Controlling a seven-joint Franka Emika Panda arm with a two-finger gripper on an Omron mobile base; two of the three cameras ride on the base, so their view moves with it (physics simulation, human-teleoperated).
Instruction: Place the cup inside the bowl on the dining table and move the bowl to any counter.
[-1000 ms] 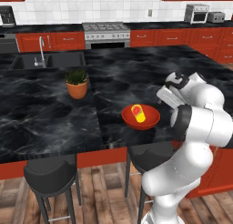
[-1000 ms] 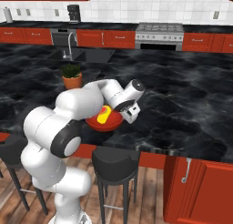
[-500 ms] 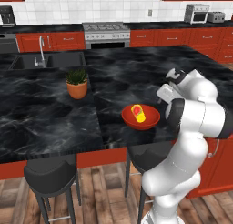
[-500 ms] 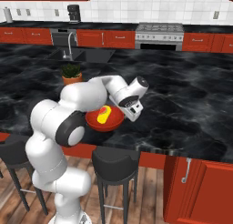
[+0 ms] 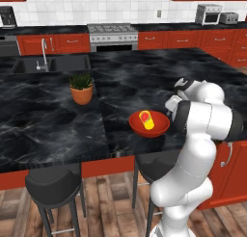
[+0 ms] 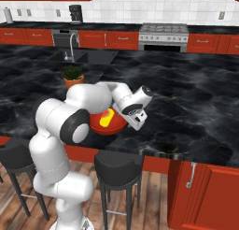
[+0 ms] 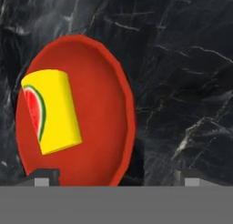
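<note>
End effector (image 6: 136, 119), fingers spread and empty, is swinging down to the bowl's (image 7: 111, 100) right rim, having moved closer since a second ago. Cup (image 7: 51, 110) is lying inside at center-left of the hand view, so gripping the bowl on the counter (image 5: 53, 125) comes next.

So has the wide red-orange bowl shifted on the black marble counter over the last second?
No. The bowl sits the same way from the potted plant as before.
</note>
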